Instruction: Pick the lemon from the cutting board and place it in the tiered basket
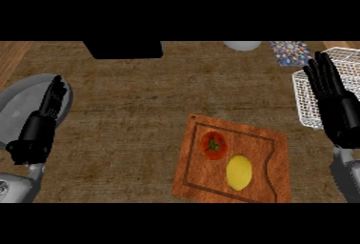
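Note:
A yellow lemon (pixel 239 172) lies on the wooden cutting board (pixel 271 162), toward its near side, right beside a red tomato (pixel 214 145). The white wire tiered basket (pixel 306 102) stands at the right edge of the counter. My right hand (pixel 336 107) is open with fingers straight, held in front of the basket and well above and to the right of the lemon. At the left, my left hand (pixel 41 127) is open, fingers up, resting over a grey plate.
A grey plate (pixel 15 102) sits at the left edge. A black box (pixel 123 49) stands at the back, with a white round object (pixel 243 45) and a patterned item (pixel 290 52) at the back right.

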You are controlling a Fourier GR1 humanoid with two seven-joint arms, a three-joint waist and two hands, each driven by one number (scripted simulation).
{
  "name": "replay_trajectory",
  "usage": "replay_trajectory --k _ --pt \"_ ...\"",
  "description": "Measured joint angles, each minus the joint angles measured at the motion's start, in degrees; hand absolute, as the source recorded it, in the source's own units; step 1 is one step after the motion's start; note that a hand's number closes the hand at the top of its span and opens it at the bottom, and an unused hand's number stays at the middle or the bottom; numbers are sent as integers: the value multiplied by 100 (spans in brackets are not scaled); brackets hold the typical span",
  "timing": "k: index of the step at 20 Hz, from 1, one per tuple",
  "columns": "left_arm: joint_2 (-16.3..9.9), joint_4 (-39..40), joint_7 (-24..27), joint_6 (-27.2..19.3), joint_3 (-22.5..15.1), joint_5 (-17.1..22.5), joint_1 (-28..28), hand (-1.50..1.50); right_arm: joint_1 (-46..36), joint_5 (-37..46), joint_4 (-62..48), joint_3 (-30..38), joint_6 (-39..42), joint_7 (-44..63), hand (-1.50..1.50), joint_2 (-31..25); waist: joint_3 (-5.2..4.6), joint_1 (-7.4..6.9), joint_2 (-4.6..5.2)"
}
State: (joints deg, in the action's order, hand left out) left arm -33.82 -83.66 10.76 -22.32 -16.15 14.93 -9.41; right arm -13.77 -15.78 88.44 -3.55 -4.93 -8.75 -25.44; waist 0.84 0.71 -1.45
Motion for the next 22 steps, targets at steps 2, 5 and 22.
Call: replay_trajectory --k 2,5,22 --pt "95 -145 -77 -87 -26 -94 39 0 271 -172 205 197 15 -145 150 74 -31 -7 47" --pt "338 -250 -280 -253 -95 -97 11 0 613 -787 605 644 55 -343 150 294 -53 86 68" --pt "1178 -449 -920 -666 -560 -263 -11 0 3763 -2234 2183 1385 2269 -705 -150 445 -87 168 99"
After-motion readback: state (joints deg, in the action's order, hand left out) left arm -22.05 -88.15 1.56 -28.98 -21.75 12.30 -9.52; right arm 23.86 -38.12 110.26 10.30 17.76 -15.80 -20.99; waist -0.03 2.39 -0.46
